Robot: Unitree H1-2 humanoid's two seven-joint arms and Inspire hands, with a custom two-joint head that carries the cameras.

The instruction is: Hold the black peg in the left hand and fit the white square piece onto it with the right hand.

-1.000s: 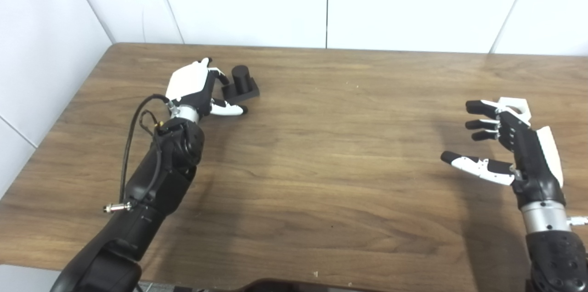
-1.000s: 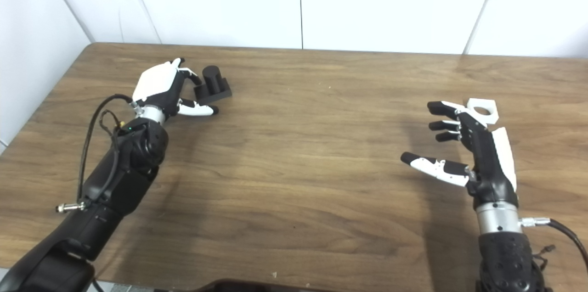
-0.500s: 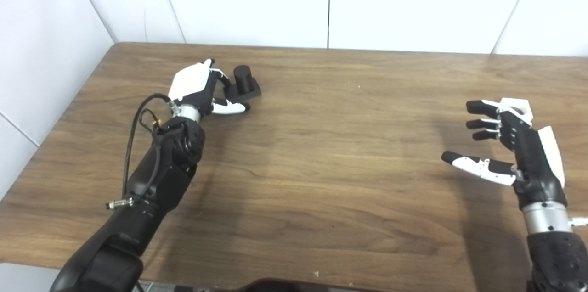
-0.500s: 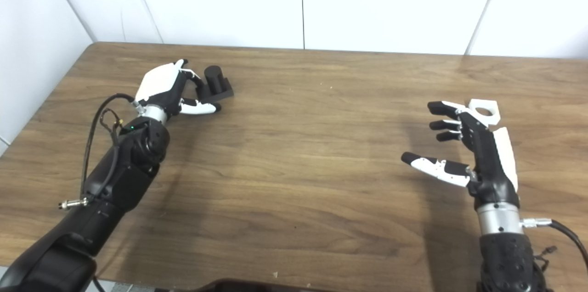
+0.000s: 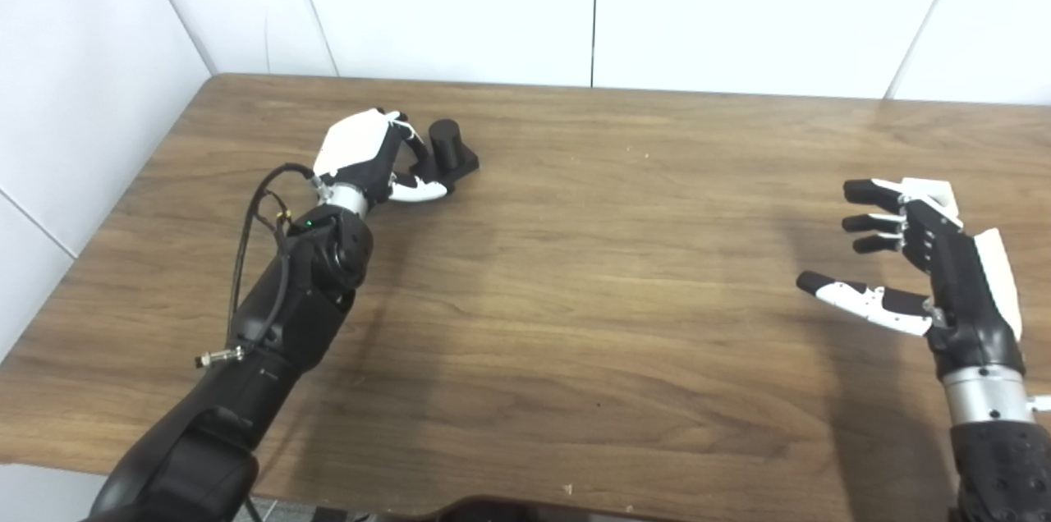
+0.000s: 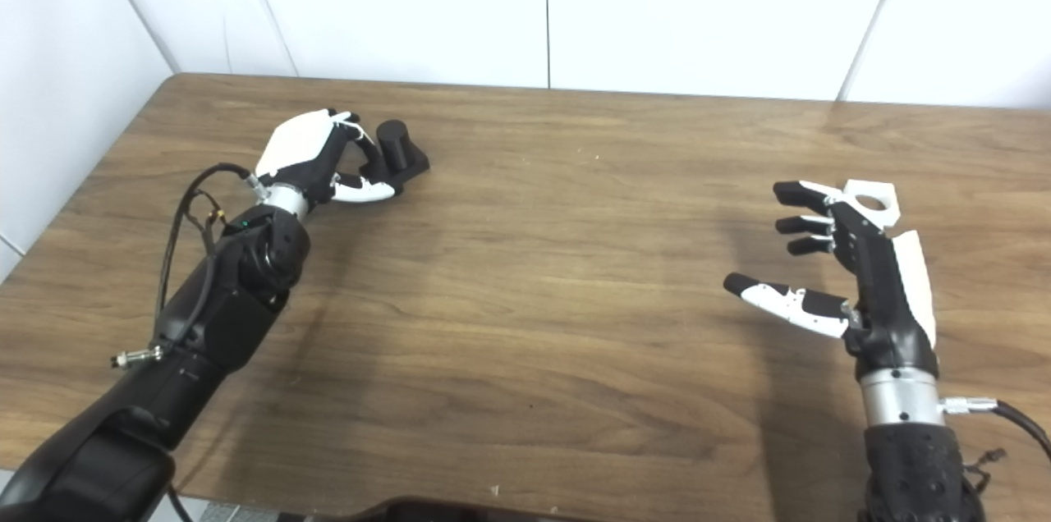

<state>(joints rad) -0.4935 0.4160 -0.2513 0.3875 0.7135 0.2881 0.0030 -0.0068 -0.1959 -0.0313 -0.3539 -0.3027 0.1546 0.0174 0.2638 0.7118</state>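
Observation:
The black peg (image 5: 447, 146), a short cylinder on a square base, stands on the wooden table (image 5: 575, 276) at the far left. My left hand (image 5: 365, 157) is right beside it on its left. Its fingers curl against the base and its thumb lies along the base's front edge, and the peg still rests on the table. The white square piece (image 6: 872, 198), with a round hole, lies flat at the right. My right hand (image 6: 854, 276) hovers open just in front of it, fingers spread and thumb pointing left, partly hiding the piece.
White wall panels close off the table's back and left edges. A black cable (image 5: 254, 235) loops off my left forearm. A dark object (image 5: 493, 505) pokes in at the bottom edge.
The whole view has shifted slightly to the right. My left hand's fingers and thumb have drawn closer around the peg's base. The right hand and the white piece have kept their places.

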